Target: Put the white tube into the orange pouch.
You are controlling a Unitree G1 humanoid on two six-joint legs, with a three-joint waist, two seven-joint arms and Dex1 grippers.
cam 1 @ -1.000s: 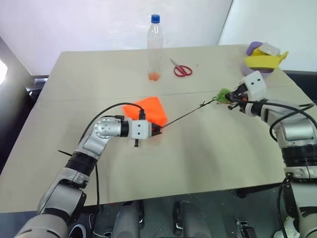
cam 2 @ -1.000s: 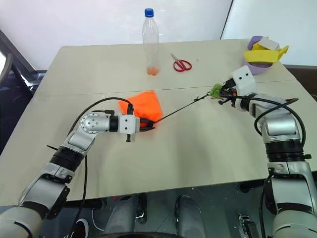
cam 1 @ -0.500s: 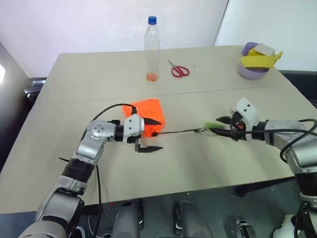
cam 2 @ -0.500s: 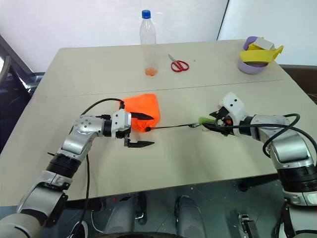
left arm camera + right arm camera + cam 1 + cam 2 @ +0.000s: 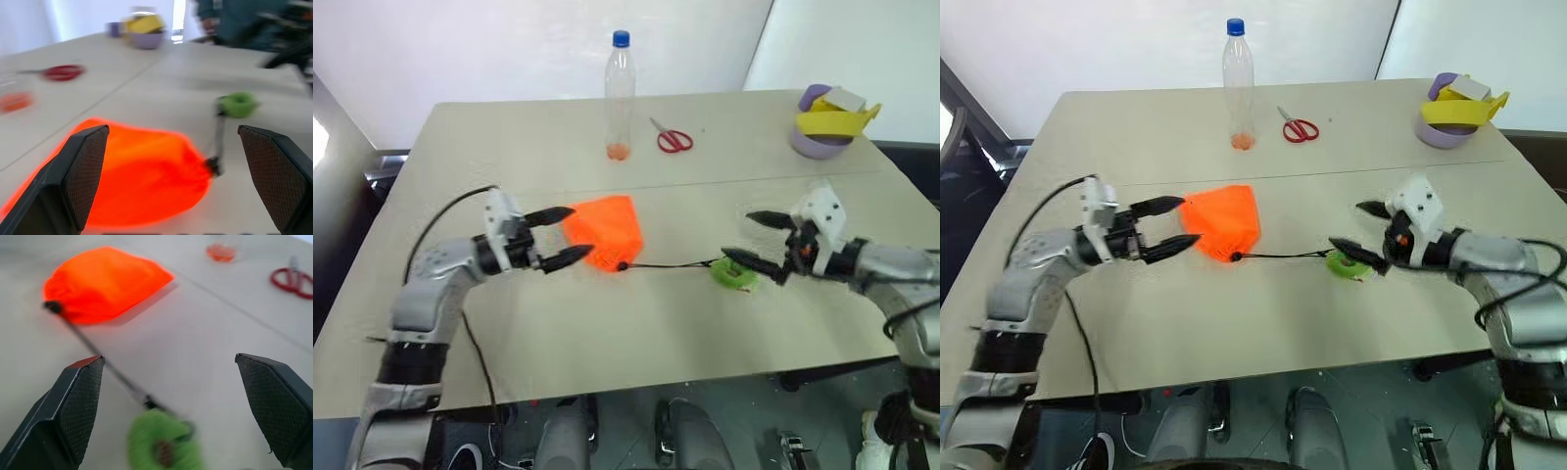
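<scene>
Now orange pouch (image 5: pixel 604 230), cinched end toward green ring (image 5: pixel 731 273).

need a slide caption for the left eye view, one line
Both hands open: left hand beside the cinched orange pouch, right hand by the green ring on its black cord.

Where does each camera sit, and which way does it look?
Left eye view: on the head, looking forward and down at the table; both arms show, left gripper and right gripper open.
Right eye view: beside it, same scene.
Left wrist view: on the left wrist, looking along its fingers at the orange pouch.
Right wrist view: on the right wrist, looking along its fingers over the green ring.
Shared: both wrist views show pouch, black cord and ring.
</scene>
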